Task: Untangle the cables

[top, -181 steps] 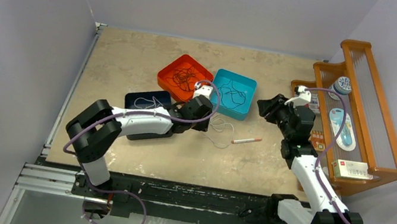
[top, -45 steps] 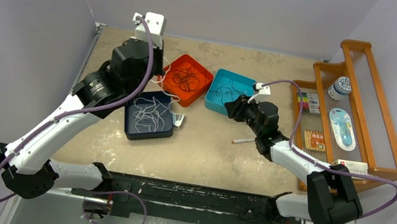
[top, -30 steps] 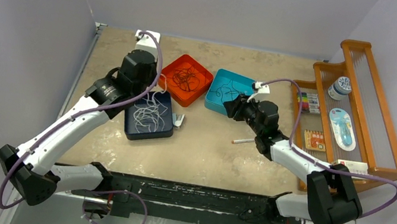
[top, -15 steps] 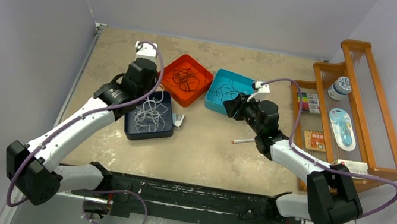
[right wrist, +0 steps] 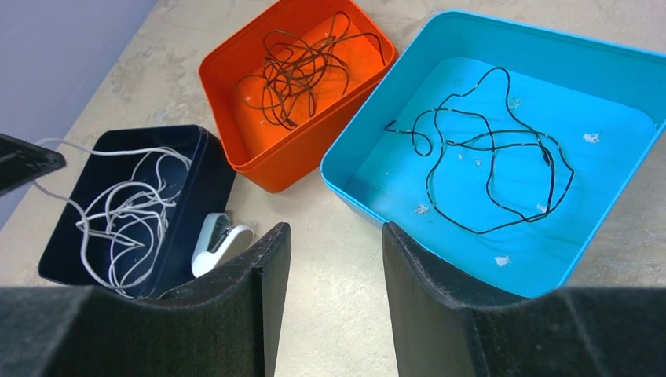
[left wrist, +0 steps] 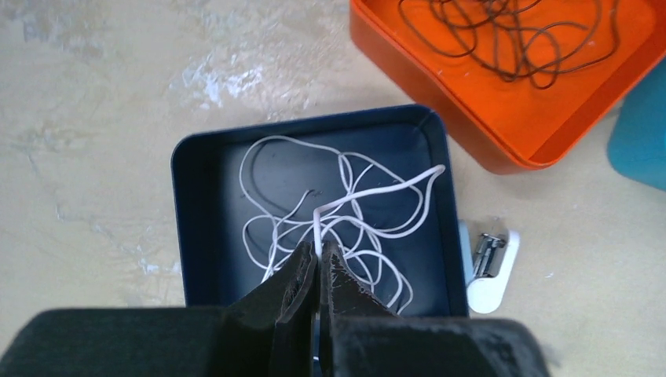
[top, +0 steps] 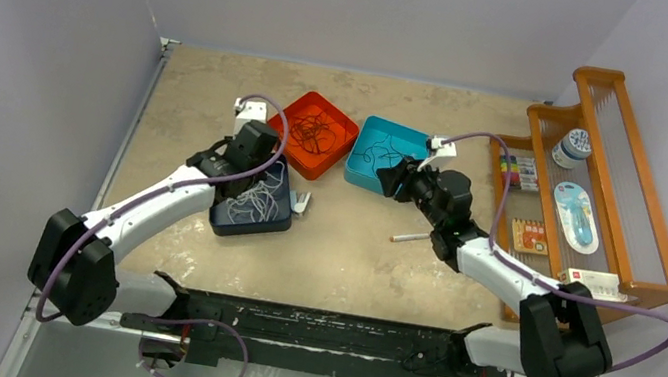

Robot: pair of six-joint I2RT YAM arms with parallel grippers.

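Observation:
A whitish-grey cable (left wrist: 345,216) lies looped in the dark blue tray (left wrist: 196,204), also in the top view (top: 252,198). My left gripper (left wrist: 317,251) is shut on a strand of it, just above the tray (top: 243,225). A dark brown cable (right wrist: 302,67) lies bundled in the orange tray (right wrist: 236,118). A black cable (right wrist: 487,161) lies in the light blue tray (right wrist: 369,173). My right gripper (right wrist: 334,236) is open and empty over the light blue tray's near edge (top: 359,174).
A small white stapler (left wrist: 491,267) lies right of the dark blue tray. A white-and-orange pen (top: 411,236) lies on the table below my right wrist. A wooden rack (top: 613,192) with small items stands at the right edge.
My left arm has come down from high above the table, lowering the whitish-grey cable into the dark blue tray. The right arm has barely moved in the last second.

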